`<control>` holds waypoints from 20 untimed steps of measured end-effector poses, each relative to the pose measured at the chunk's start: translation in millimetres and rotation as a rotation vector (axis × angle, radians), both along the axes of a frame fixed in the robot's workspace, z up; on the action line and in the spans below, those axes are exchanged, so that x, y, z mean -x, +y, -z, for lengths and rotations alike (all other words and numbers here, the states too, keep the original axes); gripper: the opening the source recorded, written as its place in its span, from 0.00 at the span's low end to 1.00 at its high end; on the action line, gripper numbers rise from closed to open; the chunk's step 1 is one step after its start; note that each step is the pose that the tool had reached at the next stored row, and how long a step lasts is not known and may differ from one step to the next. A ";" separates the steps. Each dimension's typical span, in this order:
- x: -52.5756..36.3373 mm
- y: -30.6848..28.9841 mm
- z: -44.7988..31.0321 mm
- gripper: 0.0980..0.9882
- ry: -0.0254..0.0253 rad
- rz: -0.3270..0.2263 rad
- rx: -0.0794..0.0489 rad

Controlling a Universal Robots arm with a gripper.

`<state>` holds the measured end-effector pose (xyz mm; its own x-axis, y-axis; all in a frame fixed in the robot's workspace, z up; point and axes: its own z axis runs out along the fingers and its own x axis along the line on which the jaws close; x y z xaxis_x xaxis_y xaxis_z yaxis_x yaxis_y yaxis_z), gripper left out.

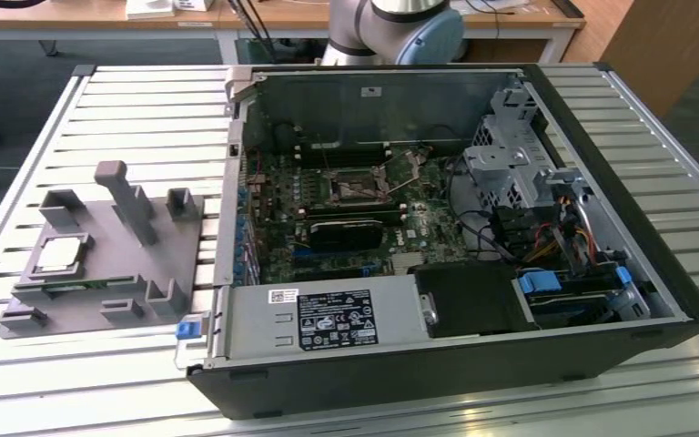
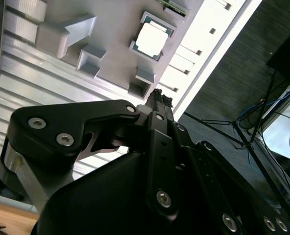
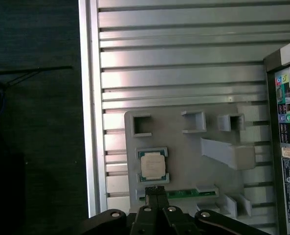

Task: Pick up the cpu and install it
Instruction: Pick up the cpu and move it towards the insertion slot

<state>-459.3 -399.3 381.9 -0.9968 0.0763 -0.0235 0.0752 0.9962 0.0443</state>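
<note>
Flat, silver top up, in a pocket of the grey holder (image 1: 106, 264) on the slatted surface (image 1: 143, 109): the cpu (image 1: 61, 253), at nine o'clock from the open computer case (image 1: 447, 373). Square, no long axis, edges parallel to the holder's. Closed, empty, clear of it: the gripper (image 3: 156, 188).

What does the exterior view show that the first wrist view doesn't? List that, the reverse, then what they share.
Exterior view: green motherboard inside the open black computer case, its dark square socket. First wrist view: the black pincer, shut; the case's rear ports. Both: the shiny silver square cpu seated in the grey plastic fixture plate on the slatted metal table.
</note>
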 end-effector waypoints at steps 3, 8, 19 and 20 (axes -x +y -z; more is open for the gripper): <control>0.0 -0.2 1.4 0.01 0.0020 0.000 0.000; 0.0 -0.7 5.5 0.01 0.0021 0.000 0.000; 0.0 -2.9 12.6 0.01 0.0022 0.000 0.000; 0.0 -3.0 12.9 0.01 0.0023 0.000 0.000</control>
